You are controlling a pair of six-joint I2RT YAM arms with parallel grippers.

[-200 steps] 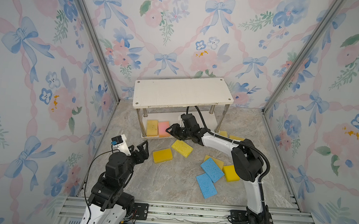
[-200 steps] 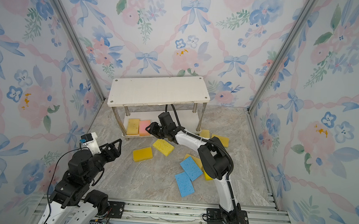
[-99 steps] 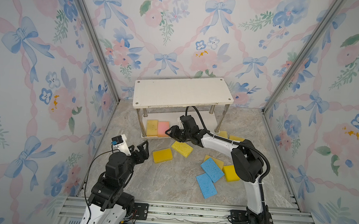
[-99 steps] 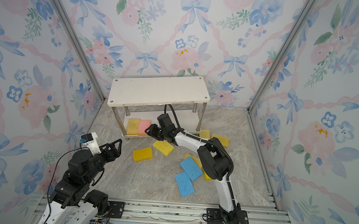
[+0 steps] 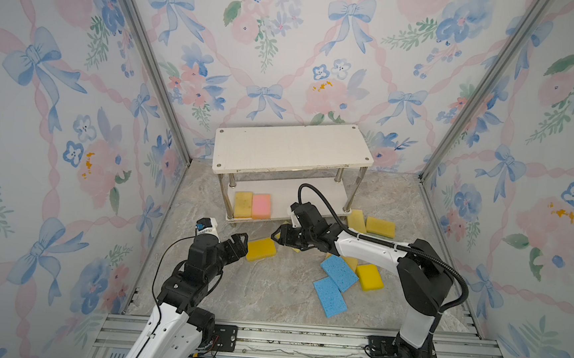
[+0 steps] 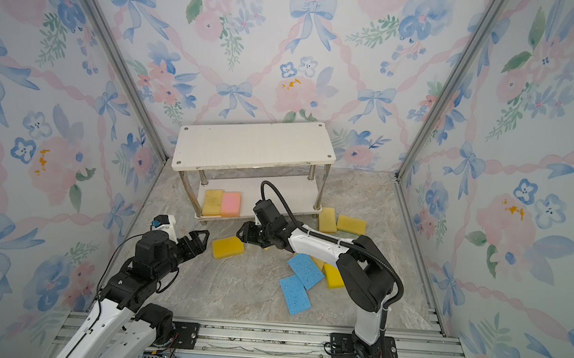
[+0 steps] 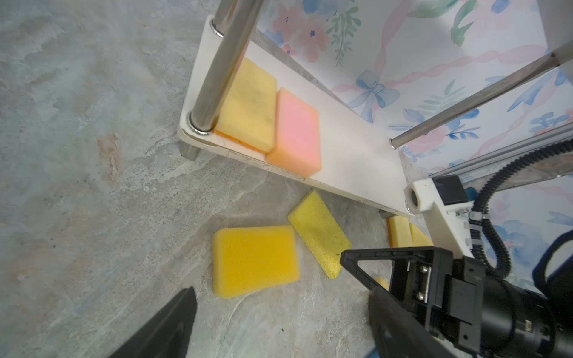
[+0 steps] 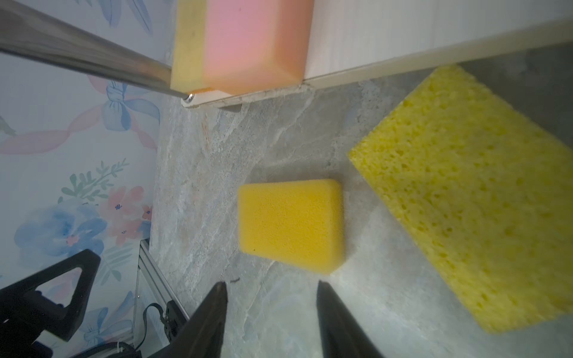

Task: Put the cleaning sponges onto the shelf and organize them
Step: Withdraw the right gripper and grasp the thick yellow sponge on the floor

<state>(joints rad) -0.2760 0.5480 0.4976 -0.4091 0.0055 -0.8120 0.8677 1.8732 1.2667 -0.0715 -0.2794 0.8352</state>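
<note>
A golden sponge (image 5: 261, 249) lies before the shelf (image 5: 291, 149), flanked on both sides.
In both top views the left end effector (image 5: 243, 243) gapes wide and empty just beside it; the right end effector (image 5: 274, 237), half open and empty, hangs near its other side. Left wrist view: the pink sponge (image 7: 297, 130) sits packed against a yellow sponge (image 7: 248, 108) at the shelf's end, we judge to leave room. Right wrist view: the golden sponge lies just ahead of the parted tips.

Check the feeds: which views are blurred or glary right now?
Right wrist: sponges slightly soft. Left wrist: mostly sharp, glare streak on the shelf leg. Both top views: sharp and evenly lit, no harsh shadows.
</note>
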